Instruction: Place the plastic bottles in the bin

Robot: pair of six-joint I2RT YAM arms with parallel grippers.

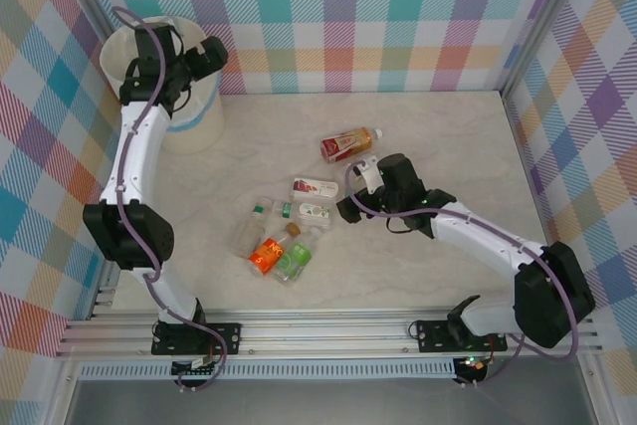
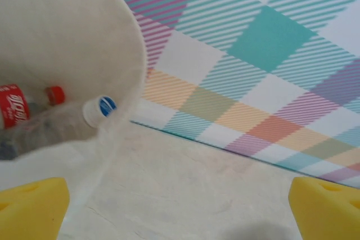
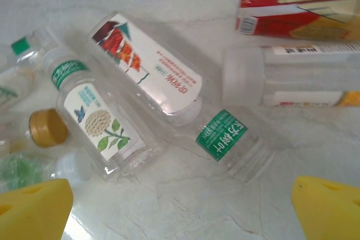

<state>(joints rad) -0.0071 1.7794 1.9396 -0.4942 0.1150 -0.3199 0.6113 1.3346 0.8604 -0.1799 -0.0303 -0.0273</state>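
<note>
While the left gripper (image 1: pixel 207 55) hangs spread wide at the bin (image 1: pixel 189 126) rim, right gripper (image 1: pixel 346 210) spread and empty, above the bottles (image 1: pixel 312 189)

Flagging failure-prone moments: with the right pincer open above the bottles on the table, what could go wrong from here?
The right pincer is open above the tree-label bottle and leaf-label bottle, which lie side by side: closing could catch both or knock one away. Both are square-sided; one might twist out of the grip. The left pincer hangs by the bin rim; a bump could shift the bin.
</note>
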